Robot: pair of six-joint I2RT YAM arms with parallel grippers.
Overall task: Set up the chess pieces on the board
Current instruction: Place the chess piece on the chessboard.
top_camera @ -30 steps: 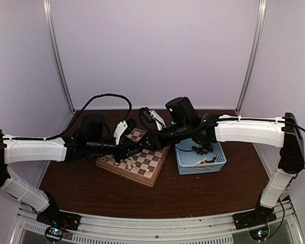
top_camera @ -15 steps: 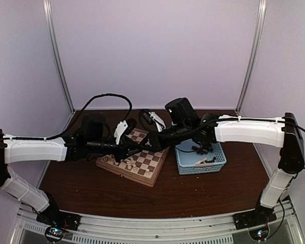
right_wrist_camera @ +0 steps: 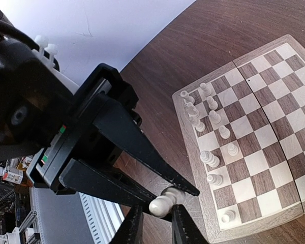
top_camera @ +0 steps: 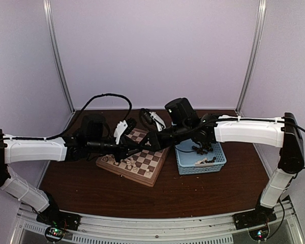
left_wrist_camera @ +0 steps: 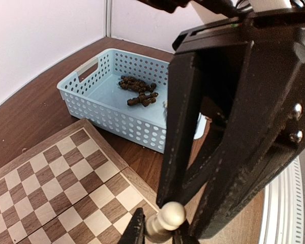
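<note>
Under both grippers, a dark wood-grain table (top_camera: 193, 195); behind, plain lilac walls (top_camera: 152, 51) with a metal post (top_camera: 58, 61) at each rear corner. From the left: left gripper (left_wrist_camera: 159, 233) nearly closed, pinching a cream piece (left_wrist_camera: 165, 219) by its base, round head poking out past the fingertips. Directly below, the board (top_camera: 151, 171): thick, light-rimmed, tan and brown checks, set askew on the table. Along its edge beneath the left gripper, two ragged rows of cream pieces (right_wrist_camera: 224, 132), small, turned, upright. Tip to tip with the left, right gripper (right_wrist_camera: 156, 214) narrow too, its fingers closing in on either side of the same piece's head. Right of both grippers, just beside the board, a pale-blue perforated basket (left_wrist_camera: 86, 94) with a clump of dark pieces (left_wrist_camera: 139, 92) lying inside.
</note>
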